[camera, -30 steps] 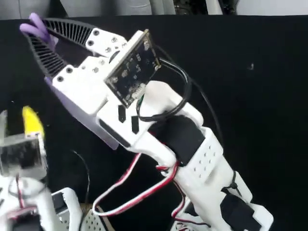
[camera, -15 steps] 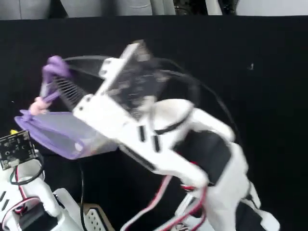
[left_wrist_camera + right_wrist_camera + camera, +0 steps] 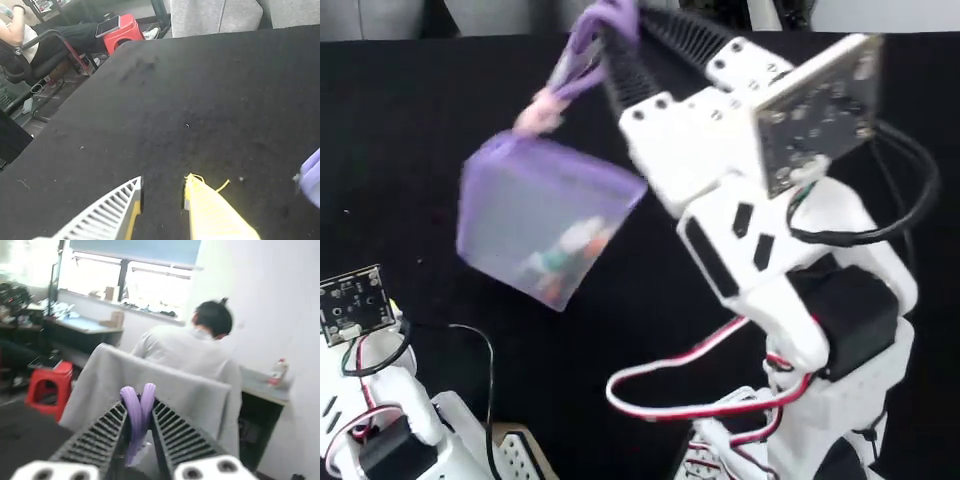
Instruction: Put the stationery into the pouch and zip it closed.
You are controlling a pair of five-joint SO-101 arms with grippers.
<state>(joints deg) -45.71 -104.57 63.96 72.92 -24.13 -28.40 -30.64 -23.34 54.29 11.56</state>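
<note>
Stationery (image 3: 565,255) is seen inside pouch (image 3: 520,215); pouch is hung above desk (image 3: 200,100) by its strap (image 3: 582,60), pinched in right claw (image 3: 139,407); left claw (image 3: 162,189) narrowly parted, empty; zip state cannot be told.

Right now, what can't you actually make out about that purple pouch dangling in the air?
Pouch zipper, high view: too small and indistinct to tell open from closed.
Stationery inside, high view: vague shapes behind the translucent wall; items unidentifiable.
Pouch body, right wrist view: hidden below the jaws clamping its purple loop.
</note>
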